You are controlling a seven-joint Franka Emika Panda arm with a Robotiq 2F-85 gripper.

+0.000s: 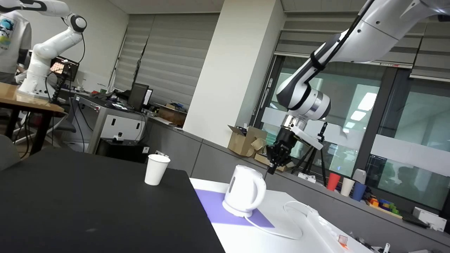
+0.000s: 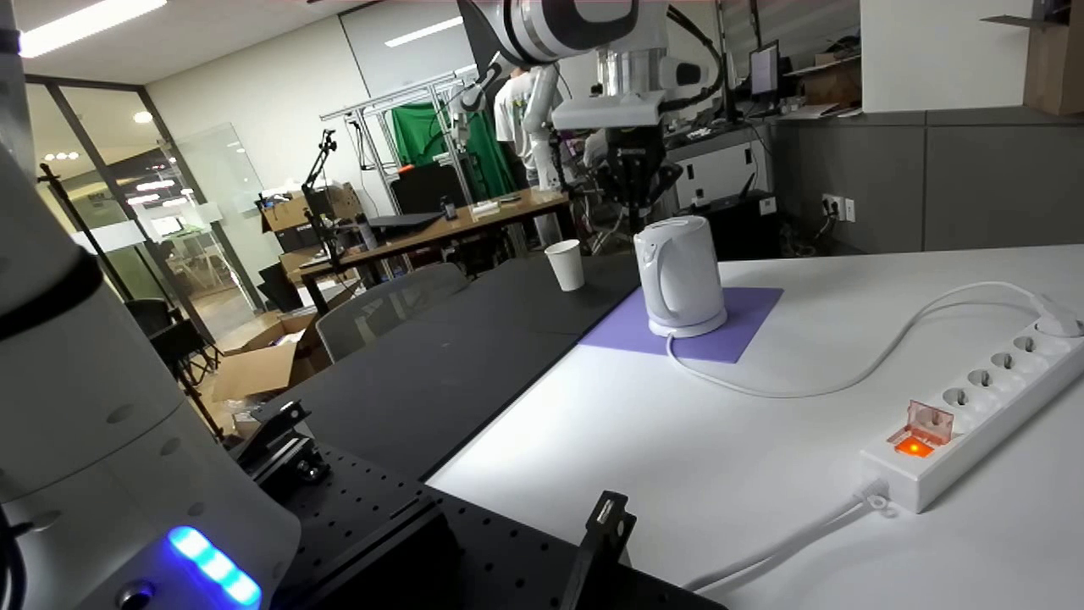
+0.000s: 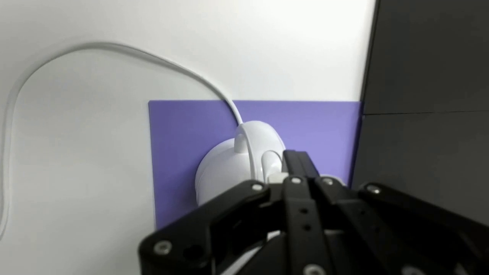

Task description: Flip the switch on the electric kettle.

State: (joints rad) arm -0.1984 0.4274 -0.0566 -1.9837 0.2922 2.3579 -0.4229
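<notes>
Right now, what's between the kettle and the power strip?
Both exterior views show some purple mat, then white table, with a white cord curving from the kettle to the strip.

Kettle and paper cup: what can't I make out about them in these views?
Kettle: top partly hidden by the pincer in the wrist view.
Switch: too small to pick out in both exterior views; in the wrist view the pincer may cover it.
Kettle's contents: hidden by its body in all views.
Paper cup: inside bottom hidden by its wall in both exterior views.
</notes>
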